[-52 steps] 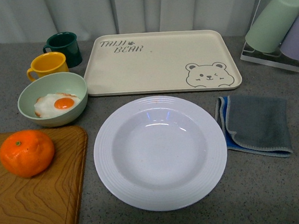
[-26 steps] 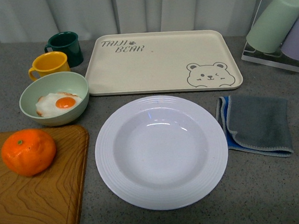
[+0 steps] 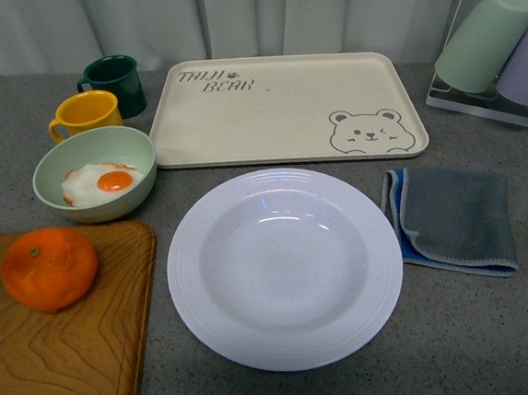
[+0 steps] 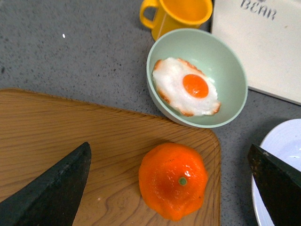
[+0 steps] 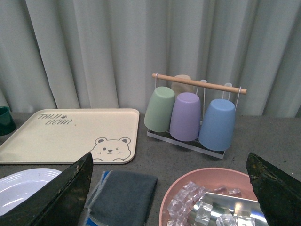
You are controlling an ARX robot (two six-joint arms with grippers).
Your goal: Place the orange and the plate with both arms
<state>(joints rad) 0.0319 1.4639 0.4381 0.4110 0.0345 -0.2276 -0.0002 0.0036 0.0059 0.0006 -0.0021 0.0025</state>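
Two left fingers spread, orange still ahead

Round, dimpled bright-orange mandarin, green stem dot up, sits untouched ahead of the spread left fingers. Glossy white deep plate lies flat and empty to the right of the board.

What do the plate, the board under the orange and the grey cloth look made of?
Plate: glossy white, sharp light reflections, ringed rim; ceramic or melamine, can't tell which.
Board: wood or wood-look, wavy grain lines, satin sheen.
Cloth: soft matte fabric, folded, stitched edge, blue layer showing underneath.
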